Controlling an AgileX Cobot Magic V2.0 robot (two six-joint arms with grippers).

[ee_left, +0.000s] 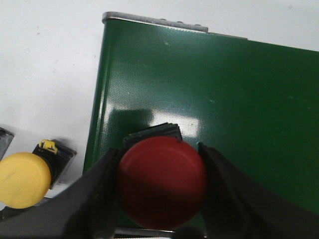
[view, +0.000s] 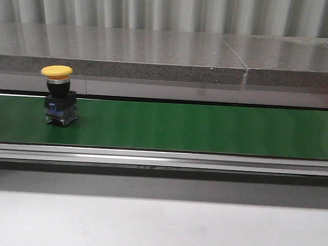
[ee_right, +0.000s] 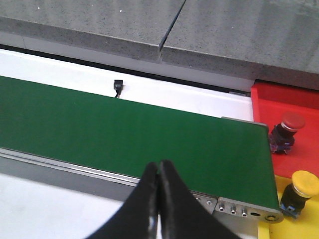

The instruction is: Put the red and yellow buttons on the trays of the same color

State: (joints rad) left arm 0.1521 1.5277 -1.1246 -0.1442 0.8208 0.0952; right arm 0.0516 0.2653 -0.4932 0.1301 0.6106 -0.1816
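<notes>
Front view, nearest first: we see a pale grey surface (view: 157, 228), then the metal rail (view: 162, 159) of the conveyor, then the green belt (view: 197, 128) running across the whole width. On the belt, far toward the robot's left, a yellow button (view: 57, 94) stands upright on its black and clear base. Behind the belt lies a speckled stone ledge (view: 129, 59), and behind that a corrugated wall (view: 171, 9). Neither arm shows in this view.

Left wrist view: we see the left gripper (ee_left: 160, 184) with its dark fingers (ee_left: 94, 199) on either side of a red button (ee_left: 162, 181), pinching its round cap. The button's black body touches the green belt (ee_left: 224, 99) near the belt's end. Beside the belt, on the white surface (ee_left: 45, 74), a second yellow button (ee_left: 24, 179) lies apart from the held one; we cannot tell what it rests on.

Right wrist view: we see the right gripper (ee_right: 158, 199) with its fingers (ee_right: 174, 199) pressed together and nothing between them, above the near edge of the green belt (ee_right: 124, 134). Past the belt's end, a yellow button (ee_right: 298, 191) stands on a yellow tray (ee_right: 299, 226), and farther on a red button (ee_right: 286, 130) stands on a red tray (ee_right: 299, 102). A small black sensor (ee_right: 118, 87) sits on the white strip behind the belt, below the stone ledge (ee_right: 99, 25).
</notes>
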